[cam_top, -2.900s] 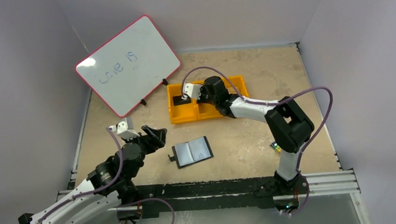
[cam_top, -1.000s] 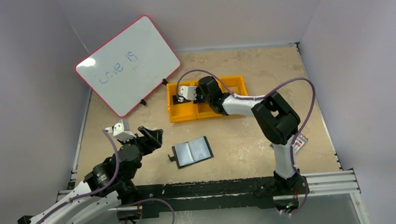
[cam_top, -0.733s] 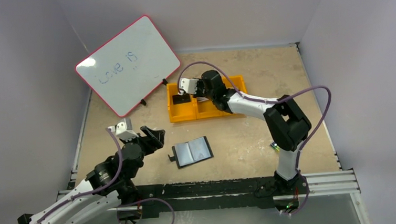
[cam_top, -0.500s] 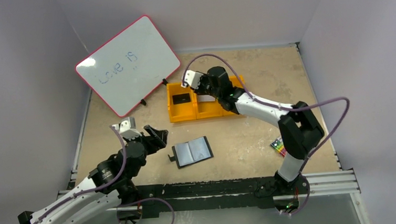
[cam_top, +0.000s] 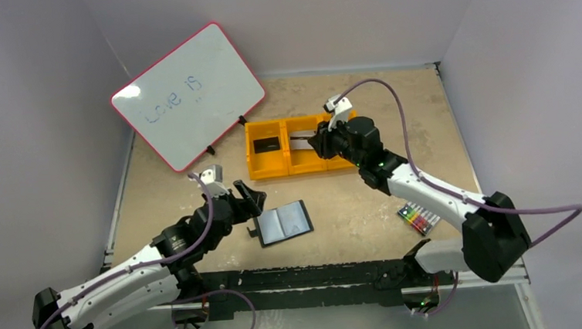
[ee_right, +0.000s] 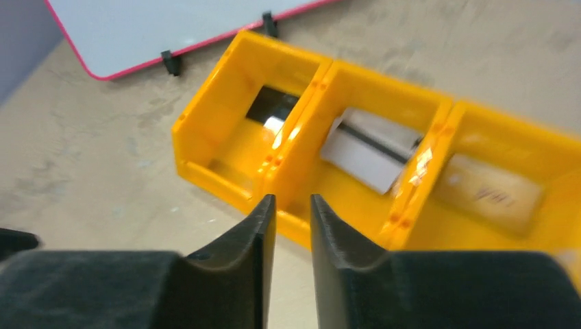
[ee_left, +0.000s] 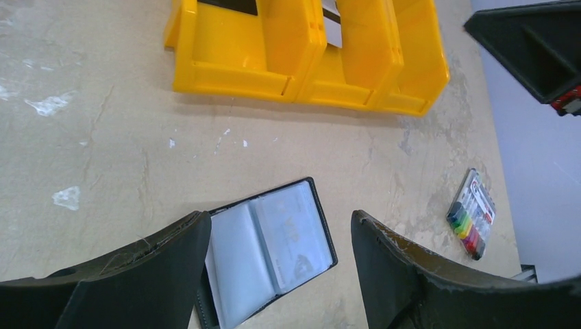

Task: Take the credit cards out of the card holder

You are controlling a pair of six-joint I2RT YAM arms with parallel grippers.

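Note:
The black card holder [cam_top: 283, 224] lies open and flat on the table, grey-clear sleeves up. A pale credit card [ee_left: 296, 229] shows inside its right sleeve. My left gripper [cam_top: 253, 195] hovers open just left of the card holder [ee_left: 270, 250], jaws wide and empty. My right gripper [ee_right: 292, 200] hangs over the orange tray [ee_right: 219, 171], jaws a narrow gap apart with nothing between them. In the tray lie a black card [ee_right: 270, 110] on the left, a silvery-grey card [ee_right: 373, 147] in the middle and a tan card [ee_right: 490, 188] on the right.
The orange tray [cam_top: 288, 168] stands behind the card holder at mid-table. A pink-rimmed whiteboard [cam_top: 186, 94] leans at the back left. A pack of coloured markers [cam_top: 419, 217] lies at the front right, next to the right arm's base.
The right gripper has risen higher over the tray. The left gripper has advanced right, closer to the card holder.

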